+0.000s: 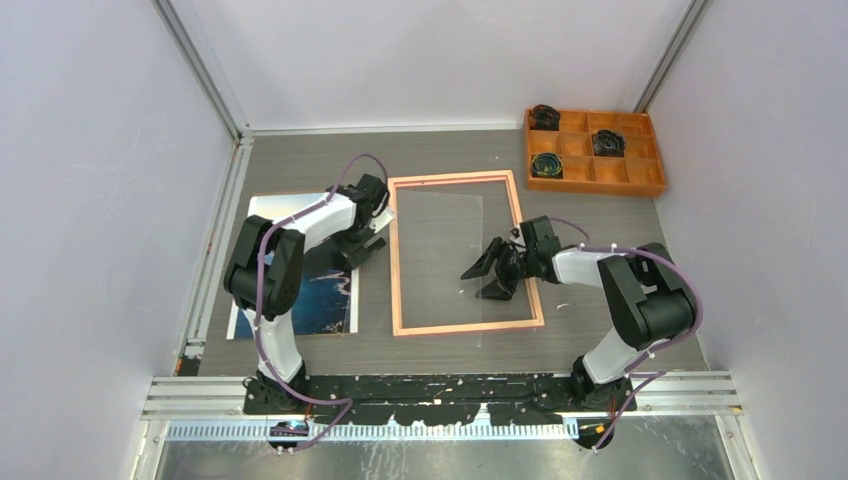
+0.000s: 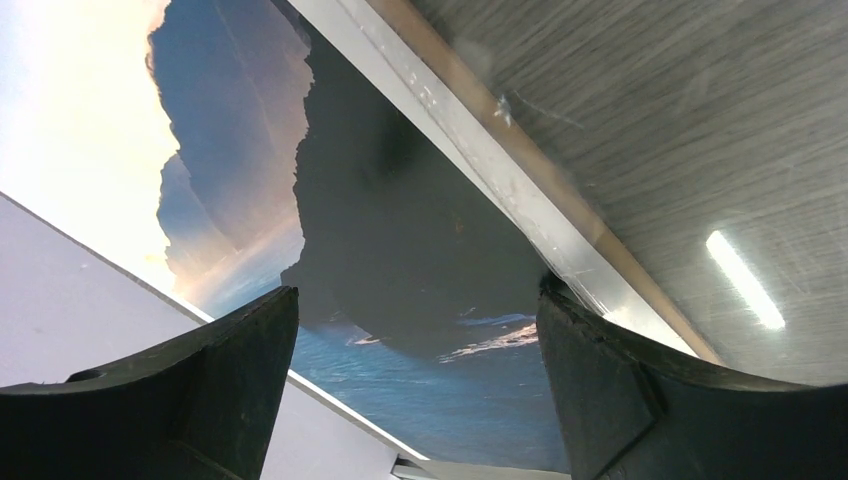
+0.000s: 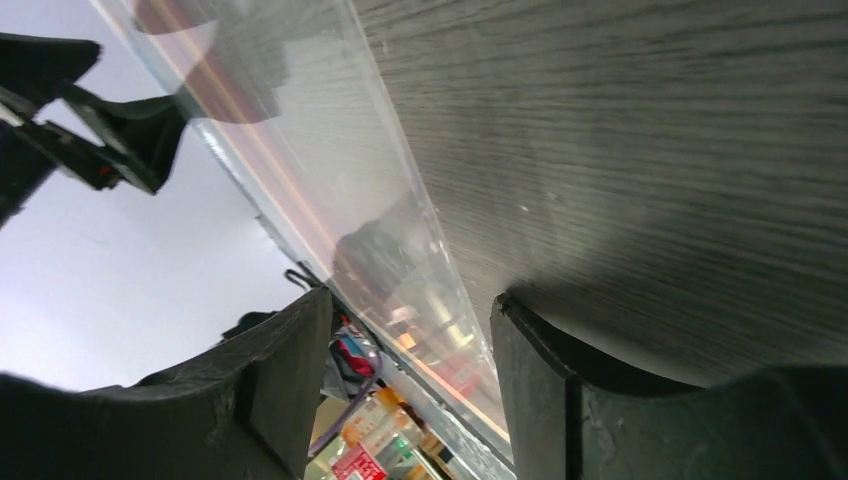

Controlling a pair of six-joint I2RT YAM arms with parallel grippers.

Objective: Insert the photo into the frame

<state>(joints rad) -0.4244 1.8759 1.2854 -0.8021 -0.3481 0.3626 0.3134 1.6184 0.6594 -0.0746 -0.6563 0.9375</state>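
The frame lies flat mid-picture on the tabletop, with the photo just left of it and a clear sheet inside it. The left end effector, jaws apart, is over the photo's right edge. The right end effector, jaws apart, straddles the sheet's edge.

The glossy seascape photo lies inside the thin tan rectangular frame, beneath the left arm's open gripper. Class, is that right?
No. The top external view shows the glossy seascape photo outside the thin tan rectangular frame, beside its left edge, beneath the left gripper, which is open.
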